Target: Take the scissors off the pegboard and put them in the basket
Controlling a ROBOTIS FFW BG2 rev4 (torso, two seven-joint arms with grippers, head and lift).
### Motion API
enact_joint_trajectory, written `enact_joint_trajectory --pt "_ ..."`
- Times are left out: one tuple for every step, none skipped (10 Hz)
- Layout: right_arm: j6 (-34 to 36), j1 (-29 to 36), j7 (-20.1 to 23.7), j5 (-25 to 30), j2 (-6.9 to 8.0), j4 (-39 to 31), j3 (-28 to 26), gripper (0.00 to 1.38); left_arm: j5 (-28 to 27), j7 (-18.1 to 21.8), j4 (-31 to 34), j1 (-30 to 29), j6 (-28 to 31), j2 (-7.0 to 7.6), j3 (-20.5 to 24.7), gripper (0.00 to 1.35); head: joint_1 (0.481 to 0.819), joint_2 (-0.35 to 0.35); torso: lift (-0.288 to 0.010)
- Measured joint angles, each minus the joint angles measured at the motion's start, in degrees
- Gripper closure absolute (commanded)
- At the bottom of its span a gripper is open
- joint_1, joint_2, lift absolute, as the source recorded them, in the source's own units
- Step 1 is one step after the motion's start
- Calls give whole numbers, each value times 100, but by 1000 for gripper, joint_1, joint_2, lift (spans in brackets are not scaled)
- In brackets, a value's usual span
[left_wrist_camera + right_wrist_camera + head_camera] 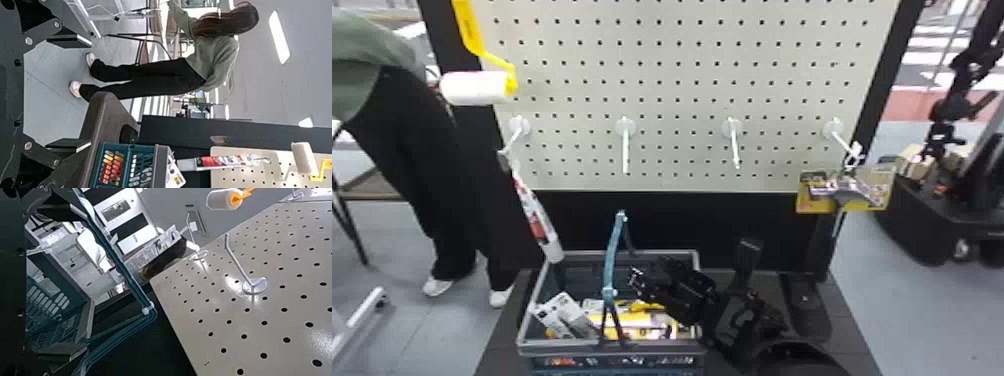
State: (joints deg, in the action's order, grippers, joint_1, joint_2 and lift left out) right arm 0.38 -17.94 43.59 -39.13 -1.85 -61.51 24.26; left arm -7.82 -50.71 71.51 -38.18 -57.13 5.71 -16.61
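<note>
Scissors: you cannot tell with certainty which item they are; a yellow piece (643,306) lies among the basket's contents, its outline partly hidden. Basket (612,344): it stands on the dark table (849,320) below the pegboard (682,55), its blue-green handle (613,255) raised. Within it, note grey-and-white packs (567,316) at your left and a yellow package (632,322) beside them.

Right gripper (649,286): it is over the basket's right part, near the handle; its fingers (64,349) are spread wide, pinching nothing. Left gripper (76,92): you see its fingers likewise parted, with nothing between them.

Pegboard: its two middle hooks (625,147) (734,147) are bare. From the leftmost hook (517,131) hangs a red-and-white tube (538,225); from the rightmost (838,135), a yellow-backed pack (847,192). A white paint roller (474,88) is at upper left.
</note>
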Motion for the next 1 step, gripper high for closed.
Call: enact_joint_trajectory --pt "-4 2 -1 -5 0 -1 0 121 0 0 0 0 0 0 0 386 549 0 -100"
